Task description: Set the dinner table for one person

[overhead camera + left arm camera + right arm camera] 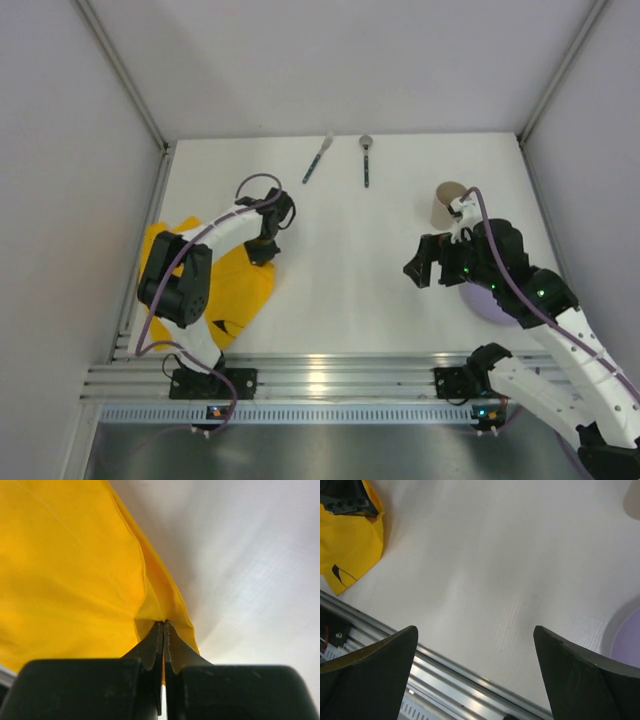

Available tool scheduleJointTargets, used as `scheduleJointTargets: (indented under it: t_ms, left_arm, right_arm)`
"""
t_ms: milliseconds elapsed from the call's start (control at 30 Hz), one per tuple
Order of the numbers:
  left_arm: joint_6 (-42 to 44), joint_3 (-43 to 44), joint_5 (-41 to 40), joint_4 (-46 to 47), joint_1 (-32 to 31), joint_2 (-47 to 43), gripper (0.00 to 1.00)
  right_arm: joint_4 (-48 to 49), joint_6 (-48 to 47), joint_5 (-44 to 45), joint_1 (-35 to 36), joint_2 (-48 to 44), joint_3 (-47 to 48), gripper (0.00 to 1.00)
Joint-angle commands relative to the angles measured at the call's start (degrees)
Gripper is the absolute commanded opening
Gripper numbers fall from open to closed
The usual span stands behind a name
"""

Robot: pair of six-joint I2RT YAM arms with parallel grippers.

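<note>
The left gripper [164, 629] has its jaws pinched on the edge of the yellow placemat [65, 570], likely to pull it flat. It lies crumpled at the lower left of the white tabletop [350, 270], which fills the middle of the top view. The right gripper [476, 630] hovers, jaws wide apart, beside the purple plate [629, 642].

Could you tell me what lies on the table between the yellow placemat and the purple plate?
Nothing: bare tabletop separates placemat and plate, as the right wrist view shows.
</note>
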Motion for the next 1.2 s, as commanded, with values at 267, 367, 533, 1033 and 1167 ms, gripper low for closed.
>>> scheduleJointTargets:
  t_ms: [267,367,533,1033,1167]
  left_arm:
    - [1.2,30.5,7.8,-5.7,-27.5,21.7,0.0]
    - [3.9,40.1,10.0,-6.6,-33.0,27.1,0.0]
    - [5.2,48.6,12.6,-9.8,-34.1,27.2,0.66]
    - [8.0,26.7,15.2,-6.2,-7.5,-6.0,0.97]
    - [14.6,13.3,18.1,-1.2,2.4,-13.1,0.95]
  right_arm:
    - [-6.2,0.0,9.9,0.7,-3.2,3.5,1.0]
    - [-8.1,1.1,10.2,0.7,-2.2,4.3,1.0]
    - [-7.3,1.8,10.0,0.7,-1.6,5.1,1.0]
    - [6.4,2.4,-0.7,0.7,20.3,10.1,1.0]
    - [11.0,0.8,-2.1,0.6,33.4,16.6,1.0]
